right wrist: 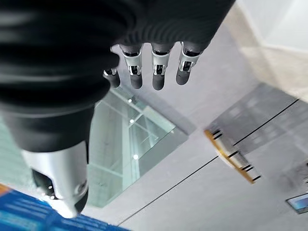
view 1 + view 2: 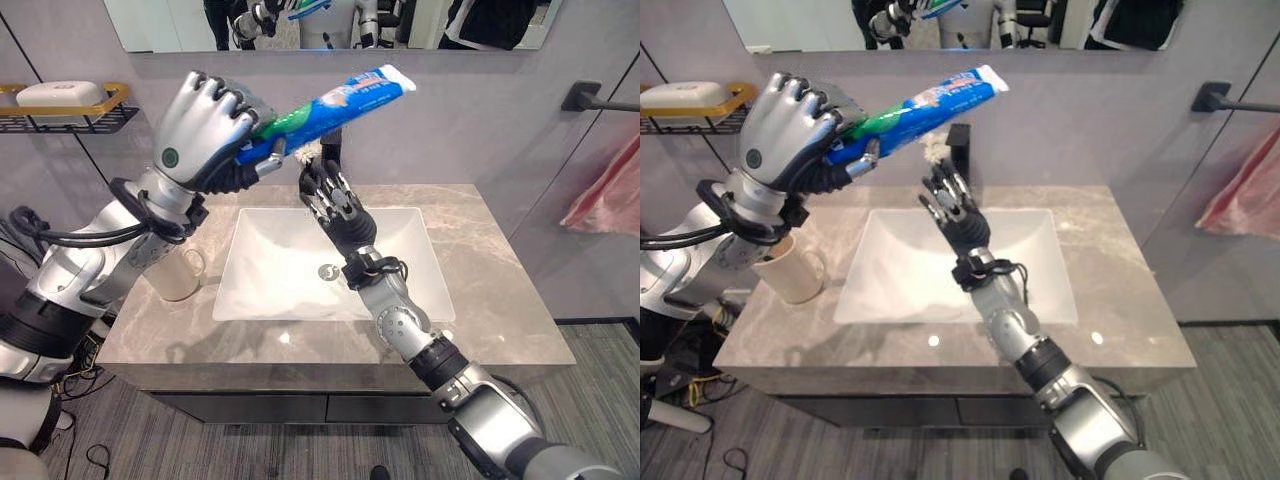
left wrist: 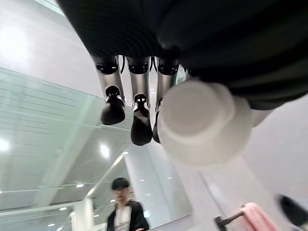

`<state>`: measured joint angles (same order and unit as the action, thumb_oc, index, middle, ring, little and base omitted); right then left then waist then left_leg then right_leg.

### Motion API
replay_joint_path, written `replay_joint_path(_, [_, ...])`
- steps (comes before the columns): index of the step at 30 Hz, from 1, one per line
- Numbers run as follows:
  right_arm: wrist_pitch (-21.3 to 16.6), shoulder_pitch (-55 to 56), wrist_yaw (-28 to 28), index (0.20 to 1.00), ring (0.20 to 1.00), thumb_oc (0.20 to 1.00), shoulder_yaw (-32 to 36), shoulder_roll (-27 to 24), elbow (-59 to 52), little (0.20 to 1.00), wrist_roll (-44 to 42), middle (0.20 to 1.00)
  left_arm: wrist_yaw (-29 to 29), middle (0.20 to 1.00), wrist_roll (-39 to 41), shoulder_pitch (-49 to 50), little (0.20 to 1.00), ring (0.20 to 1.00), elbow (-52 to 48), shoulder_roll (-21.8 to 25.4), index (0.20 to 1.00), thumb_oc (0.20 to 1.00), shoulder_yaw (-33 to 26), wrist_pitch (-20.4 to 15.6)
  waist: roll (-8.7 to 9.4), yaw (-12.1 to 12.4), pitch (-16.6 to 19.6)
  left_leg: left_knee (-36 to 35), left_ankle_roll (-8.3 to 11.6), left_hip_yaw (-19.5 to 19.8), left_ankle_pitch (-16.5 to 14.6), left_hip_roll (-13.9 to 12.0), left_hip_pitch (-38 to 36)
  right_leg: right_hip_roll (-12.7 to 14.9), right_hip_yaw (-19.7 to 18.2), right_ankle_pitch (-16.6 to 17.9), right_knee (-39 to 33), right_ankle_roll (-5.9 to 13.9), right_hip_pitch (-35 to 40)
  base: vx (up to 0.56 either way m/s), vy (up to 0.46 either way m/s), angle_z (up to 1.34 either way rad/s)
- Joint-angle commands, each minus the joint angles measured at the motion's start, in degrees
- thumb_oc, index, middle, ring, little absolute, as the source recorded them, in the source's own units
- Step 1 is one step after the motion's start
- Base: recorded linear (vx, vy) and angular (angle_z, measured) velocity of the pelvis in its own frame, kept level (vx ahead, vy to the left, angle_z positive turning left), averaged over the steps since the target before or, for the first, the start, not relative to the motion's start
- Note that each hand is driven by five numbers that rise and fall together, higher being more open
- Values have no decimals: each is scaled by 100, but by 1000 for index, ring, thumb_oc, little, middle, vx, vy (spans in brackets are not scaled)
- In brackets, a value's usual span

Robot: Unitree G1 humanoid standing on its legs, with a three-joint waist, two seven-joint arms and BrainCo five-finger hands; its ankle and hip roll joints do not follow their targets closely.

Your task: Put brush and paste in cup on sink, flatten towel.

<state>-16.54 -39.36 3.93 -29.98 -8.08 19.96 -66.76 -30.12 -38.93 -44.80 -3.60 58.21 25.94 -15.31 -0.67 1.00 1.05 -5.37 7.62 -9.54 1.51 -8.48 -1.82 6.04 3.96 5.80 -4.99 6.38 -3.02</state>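
Grey marble-veined countertop (image 2: 480, 270) carries a white rectangular sink (image 2: 290, 265) below a mirror (image 2: 330, 22); beige mug (image 2: 180, 272) stands left of the basin. Left hand (image 2: 205, 125) is curled around a glossy blue-green toothpaste tube (image 2: 335, 102), raised above the counter. Right hand (image 2: 330, 195) hovers over the sink, fingers straight, empty.

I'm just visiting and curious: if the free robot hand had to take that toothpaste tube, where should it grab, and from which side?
Probably the free flat end of the tube, which sticks out up and to the right of the left robot hand curled round its cap end. The right robot hand, open just below, could come up from underneath and close across the tube's flat faces.
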Motion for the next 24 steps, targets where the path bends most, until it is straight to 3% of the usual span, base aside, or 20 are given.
replay_joint_path(1, [-536, -816, 168, 1000, 1000, 1000, 194, -83, -441, 1000, 58, 1000, -232, 200, 55, -678, 200, 200, -120, 330, 200, 200, -1, -68, 184, -8, 26, 37, -119, 67, -309, 217, -279, 296, 24, -3, -1, 169, 474, 0, 0, 0])
replay_joint_path(15, [-1007, -1014, 75, 1000, 1000, 1000, 446, -44, -1151, 1000, -41, 1000, -57, 200, 325, -156, 200, 200, -529, 391, 200, 200, -366, -339, 133, 2, 22, 37, -129, 90, -310, 216, -295, 293, 12, -41, -1, 149, 478, 6, 0, 0])
replay_joint_path(24, [-932, -946, 104, 1000, 1000, 1000, 352, -274, -1426, 1000, 109, 1000, 57, 200, 624, 297, 200, 200, -584, 182, 200, 200, -774, -383, 155, -28, 10, 37, -118, 110, -305, 213, -263, 291, 25, -63, -1, 130, 472, 0, 0, 0])
